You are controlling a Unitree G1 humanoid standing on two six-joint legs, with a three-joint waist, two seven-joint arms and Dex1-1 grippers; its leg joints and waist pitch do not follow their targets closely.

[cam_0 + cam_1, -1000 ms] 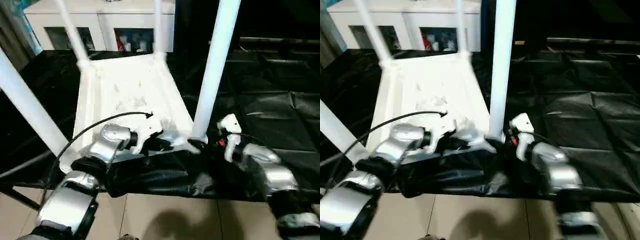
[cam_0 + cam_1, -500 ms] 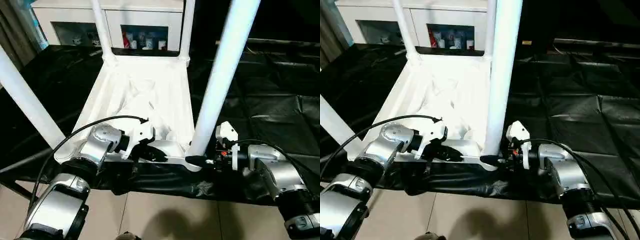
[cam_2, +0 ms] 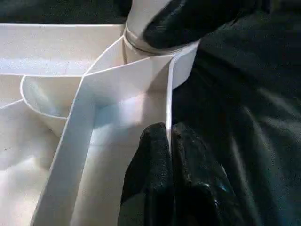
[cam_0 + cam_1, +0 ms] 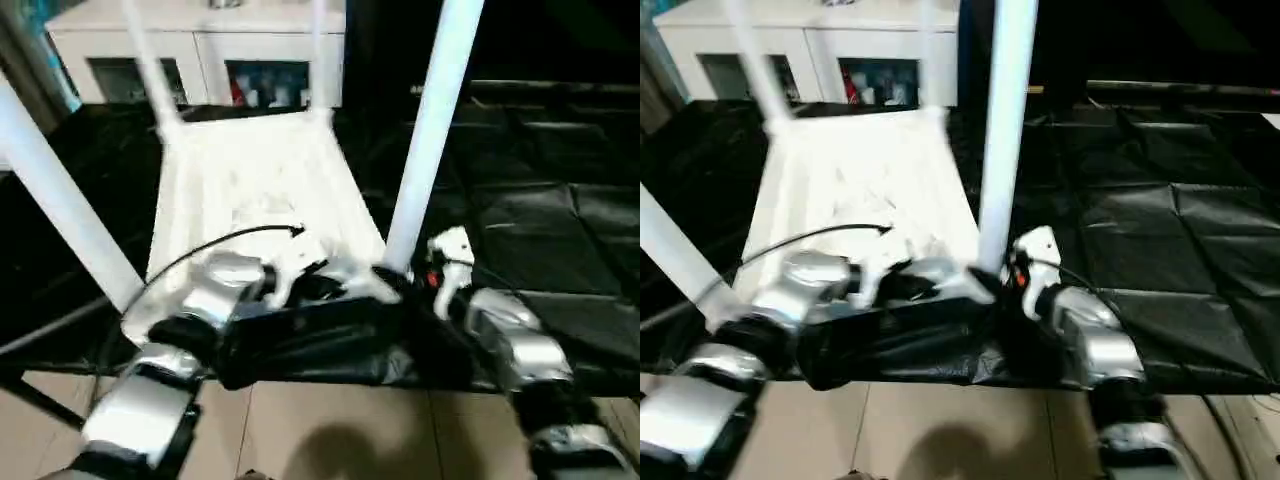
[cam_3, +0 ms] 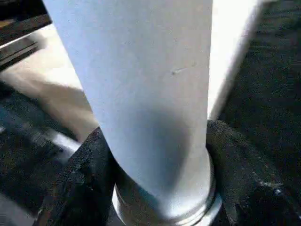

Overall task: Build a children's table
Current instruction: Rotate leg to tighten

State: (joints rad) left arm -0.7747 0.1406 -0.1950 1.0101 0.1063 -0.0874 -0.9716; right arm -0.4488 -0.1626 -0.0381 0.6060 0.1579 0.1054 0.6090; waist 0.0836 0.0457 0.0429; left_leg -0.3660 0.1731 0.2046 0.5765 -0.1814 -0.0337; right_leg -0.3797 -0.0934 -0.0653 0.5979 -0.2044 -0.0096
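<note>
My left gripper (image 3: 167, 179) was pinched on the near rim wall of the children's table (image 4: 250, 190), which lay upside down on the black-draped tabletop (image 4: 560, 210). My right gripper (image 5: 155, 188) clasped the near right leg (image 4: 430, 140) at its corner socket. All four legs stood up; I judged only seating and flipping remained.

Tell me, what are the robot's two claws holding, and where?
The left gripper pinches the small white plastic table's thin side rim. The right gripper clasps the base of a long white tubular leg.
</note>
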